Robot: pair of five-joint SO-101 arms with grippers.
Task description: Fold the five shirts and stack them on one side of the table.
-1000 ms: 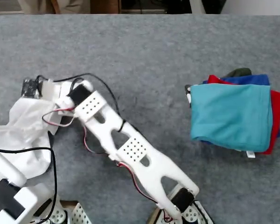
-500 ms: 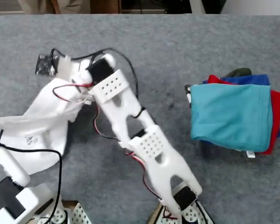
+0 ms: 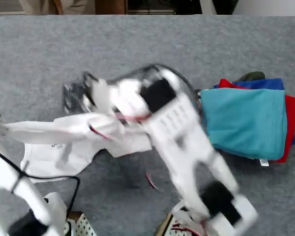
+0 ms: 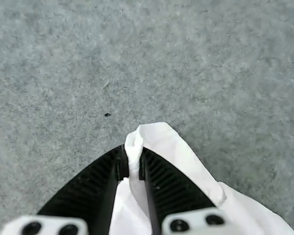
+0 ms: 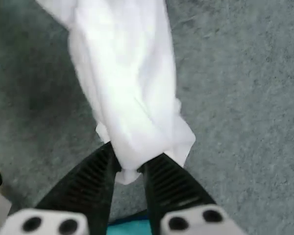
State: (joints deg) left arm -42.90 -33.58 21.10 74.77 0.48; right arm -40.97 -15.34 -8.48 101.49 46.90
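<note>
Clamped on the white shirt [image 3: 45,157] with left end effector [image 4: 132,164] and right end effector [image 5: 130,169] — stretched over the worktop [image 3: 137,44], likely for folding.

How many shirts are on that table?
5: a white shirt held up at left; stacked at right, teal shirt on top, blue shirt, red shirt, a dark shirt peeking out behind. More may hide.

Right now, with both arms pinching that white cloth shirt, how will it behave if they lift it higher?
Likely floppy: the white cloth shirt droops from both pinches onto the grey table. Probably light, since the jaws hold it by small bunched folds. It might slip, as the left jaws clamp only a thin edge.
</note>
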